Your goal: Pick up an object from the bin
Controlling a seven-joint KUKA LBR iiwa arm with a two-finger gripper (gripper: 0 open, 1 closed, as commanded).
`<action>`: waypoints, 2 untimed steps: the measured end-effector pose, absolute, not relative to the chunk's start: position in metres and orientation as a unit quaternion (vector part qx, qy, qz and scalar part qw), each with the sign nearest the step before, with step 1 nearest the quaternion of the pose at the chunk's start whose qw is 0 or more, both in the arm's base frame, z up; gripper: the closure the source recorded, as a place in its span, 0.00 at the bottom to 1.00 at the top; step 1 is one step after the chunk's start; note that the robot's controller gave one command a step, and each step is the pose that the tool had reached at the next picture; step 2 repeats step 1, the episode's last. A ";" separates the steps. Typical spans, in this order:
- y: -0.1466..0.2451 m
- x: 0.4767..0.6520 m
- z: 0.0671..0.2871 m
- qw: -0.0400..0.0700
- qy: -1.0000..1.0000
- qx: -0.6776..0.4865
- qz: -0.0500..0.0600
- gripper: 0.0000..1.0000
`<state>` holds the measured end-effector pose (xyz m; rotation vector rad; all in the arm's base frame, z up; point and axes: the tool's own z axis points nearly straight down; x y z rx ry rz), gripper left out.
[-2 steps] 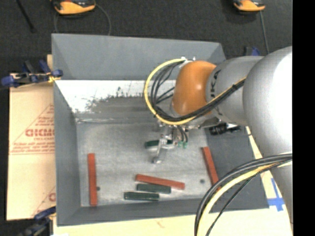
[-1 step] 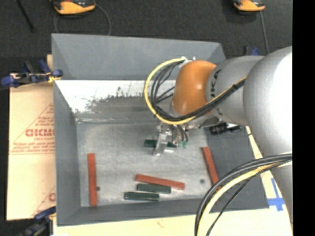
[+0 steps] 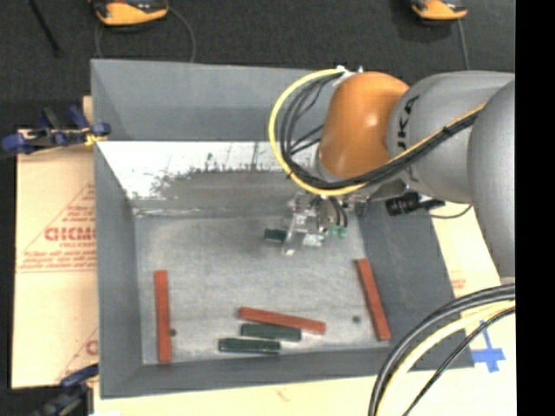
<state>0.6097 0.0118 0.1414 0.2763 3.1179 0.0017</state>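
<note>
Green piece: a small dark green piece [image 3: 276, 235], short and blocky as far as it can be seen, at the back middle of the bin floor, just beside the left side of the gripper [image 3: 305, 230].
Hard to make out: the right end of the piece runs into the pale metal parts of the gripper, so I cannot tell if it touches them. I also cannot tell if it rests on the floor or is lifted from it.
Gripper state: it points down over the back middle of the floor. I cannot tell if it is wide, narrow or holding something.
Hidden part: the orange cover [image 3: 360, 124], the looped cables [image 3: 277, 133] and the grey arm [image 3: 468, 137] cover the back right corner of the bin [image 3: 114, 267].
Red sticks, three: one red stick [image 3: 161, 316] lies along the left wall, one [image 3: 371, 299] along the right wall, and one [image 3: 282, 321] lies nearly flat across the front middle.
Dark green sticks, two: one dark green stick [image 3: 270, 332] touches the front side of the middle red stick. The other [image 3: 250, 346] lies just in front of it, nearer to the front wall.
Distance: all five sticks lie well apart from the gripper and from the green piece.
</note>
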 end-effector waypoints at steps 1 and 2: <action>0.011 0.611 0.143 0.003 0.996 0.088 0.000 1.00; 0.011 0.611 0.143 0.003 0.996 0.088 0.000 1.00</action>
